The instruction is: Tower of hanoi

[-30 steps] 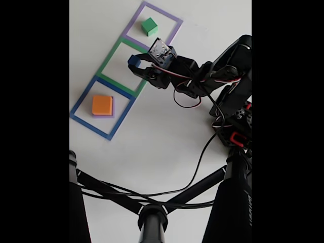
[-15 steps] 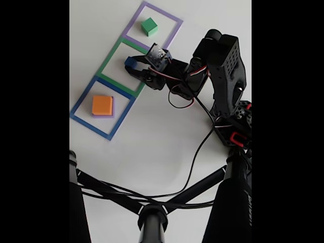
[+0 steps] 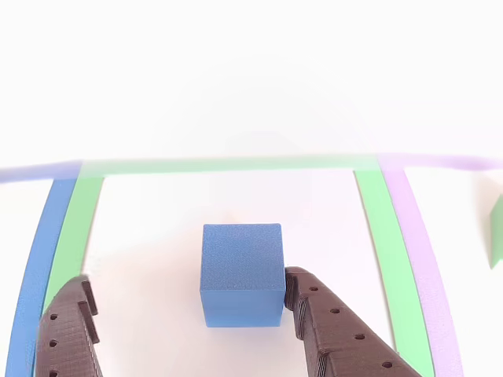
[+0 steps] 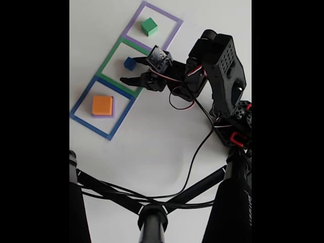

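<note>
Gripper spread wide — one finger touching the blue cube's right side in the other view, the second finger well apart at left. Blue cube sits on the table inside the green outline, fixed view. Green cube w/in purple outline; orange cube atop purple cube — inside blue outline.
</note>
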`<state>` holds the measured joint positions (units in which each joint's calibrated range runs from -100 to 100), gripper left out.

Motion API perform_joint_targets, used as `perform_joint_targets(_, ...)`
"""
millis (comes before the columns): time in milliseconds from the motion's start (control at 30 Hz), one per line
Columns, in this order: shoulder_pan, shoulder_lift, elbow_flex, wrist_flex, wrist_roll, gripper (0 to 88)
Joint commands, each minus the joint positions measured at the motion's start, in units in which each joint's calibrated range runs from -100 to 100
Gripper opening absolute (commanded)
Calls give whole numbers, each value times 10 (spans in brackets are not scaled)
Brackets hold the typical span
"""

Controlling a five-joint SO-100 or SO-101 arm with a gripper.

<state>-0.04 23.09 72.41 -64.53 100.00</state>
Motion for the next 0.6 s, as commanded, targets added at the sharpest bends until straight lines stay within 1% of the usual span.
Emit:
perform_joint_targets(0,7,-108,35,35,0,294)
perform_joint_targets(100,18,-213,67,112,0,298)
perform_joint_targets(200,27,-350,80,246,0,271)
perform_joint_targets(267,37,-457,75,379,0,212)
perform_joint_targets(333,46,-567,42,557,0,141)
perform_joint_targets(367,51,-618,10,670,0,117)
perform_joint_targets(433,60,-681,-67,848,0,46)
perform_joint_targets(500,71,-714,-153,995,0,9)
perform_joint_targets(567,84,-721,-241,1112,0,2)
